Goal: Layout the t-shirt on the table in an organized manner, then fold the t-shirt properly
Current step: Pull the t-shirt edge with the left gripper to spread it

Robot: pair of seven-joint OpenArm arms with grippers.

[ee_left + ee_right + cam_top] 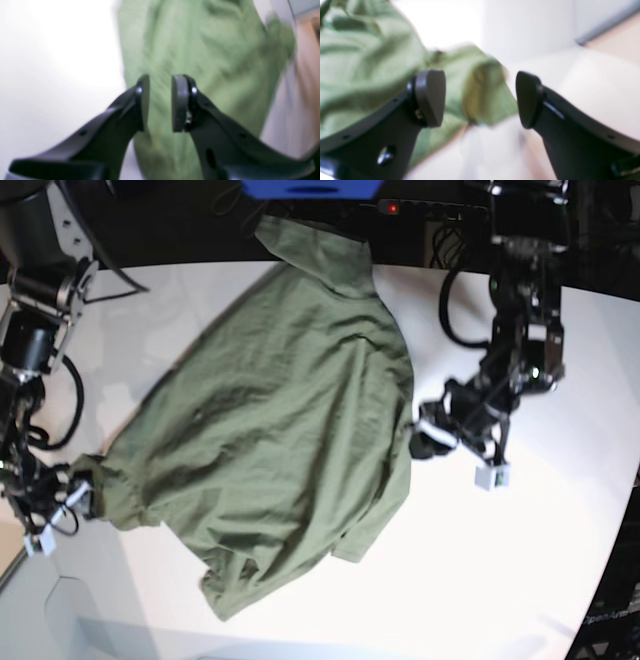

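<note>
Olive-green t-shirt [275,430] rumpled across white table [520,560], left gripper [160,102] narrowly parted over its edge, holding nothing, right gripper [480,100] gaping wide at a sleeve, empty

Two black arms [520,330] trailing looped black cables [455,300]; dark grey oval pads [178,102] screwed onto curved black fingers [582,130].
</note>
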